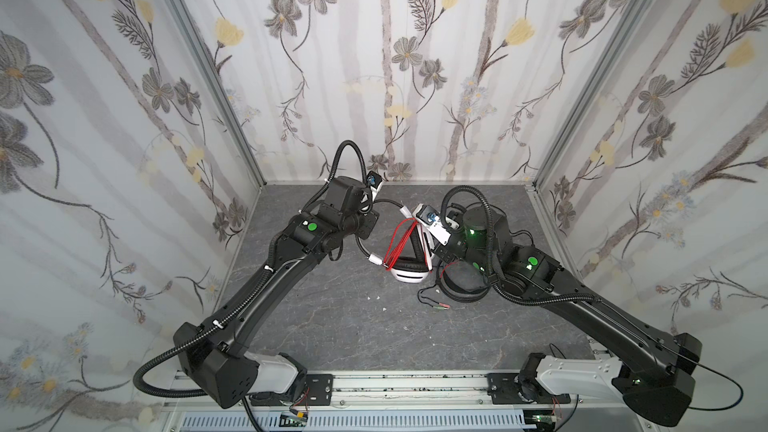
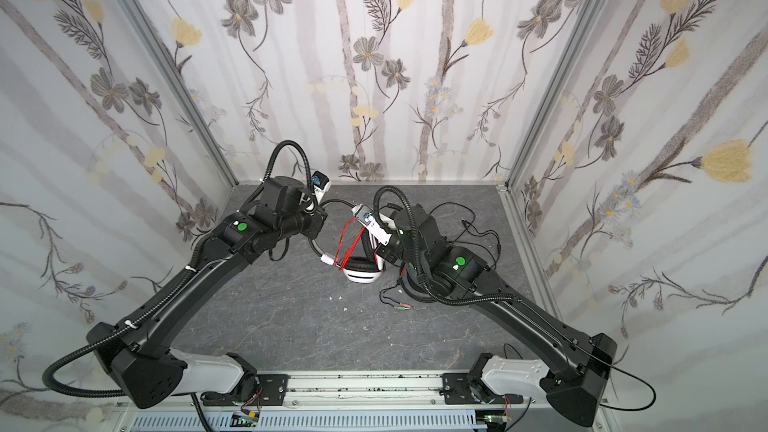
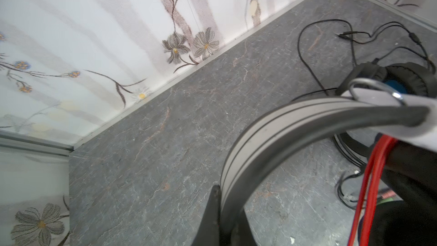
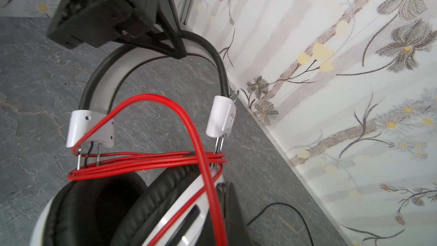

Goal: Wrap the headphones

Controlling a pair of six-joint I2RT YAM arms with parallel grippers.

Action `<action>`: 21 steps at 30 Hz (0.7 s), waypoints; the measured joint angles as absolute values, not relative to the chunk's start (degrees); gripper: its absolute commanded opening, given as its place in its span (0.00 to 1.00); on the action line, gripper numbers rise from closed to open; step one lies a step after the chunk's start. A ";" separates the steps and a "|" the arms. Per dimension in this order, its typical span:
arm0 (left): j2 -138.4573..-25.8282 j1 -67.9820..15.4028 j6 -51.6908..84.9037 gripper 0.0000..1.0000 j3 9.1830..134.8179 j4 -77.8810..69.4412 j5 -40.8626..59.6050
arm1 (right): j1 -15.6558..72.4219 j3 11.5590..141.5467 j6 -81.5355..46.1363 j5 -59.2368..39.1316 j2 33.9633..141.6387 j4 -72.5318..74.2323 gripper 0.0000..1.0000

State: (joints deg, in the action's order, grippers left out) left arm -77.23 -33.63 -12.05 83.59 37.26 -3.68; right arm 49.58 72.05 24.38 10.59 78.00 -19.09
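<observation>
The white headphones with black ear pads hang in the air above mid table, headband up. Their red cord is wound several times across the metal sliders above the ear cups, with one loose loop arching over them. My left gripper is shut on the top of the headband. My right gripper sits against a white ear cup, shut, with the red cord running into its jaws. The black headphones lie beneath my right arm, black cord loose.
The black cord sprawls toward the back right corner, and its plugs lie in front of the black headset. Small white specks dot the grey table. Flowered walls close the back and both sides.
</observation>
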 measured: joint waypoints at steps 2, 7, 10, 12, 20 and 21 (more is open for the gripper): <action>-75.64 -33.76 -11.86 0.00 83.55 38.74 -1.74 | 48.73 71.26 24.03 9.32 77.65 -19.03 0.04; -72.99 -33.82 -11.73 0.00 84.16 41.45 0.95 | 43.92 69.32 21.56 6.94 75.55 -17.76 0.06; -72.90 -33.91 -11.42 0.00 85.21 42.24 2.57 | 41.52 68.01 20.16 4.64 74.43 -16.91 0.08; -72.90 -34.00 -11.03 0.00 85.86 42.59 3.40 | 40.29 66.98 19.49 3.07 74.08 -16.01 0.09; -72.84 -34.09 -7.66 0.00 88.75 43.20 9.28 | 35.94 63.51 15.75 -0.40 74.15 -12.14 0.19; -72.84 -34.09 -7.18 0.00 89.10 43.27 9.89 | 35.20 62.98 15.00 -1.21 74.11 -11.33 0.20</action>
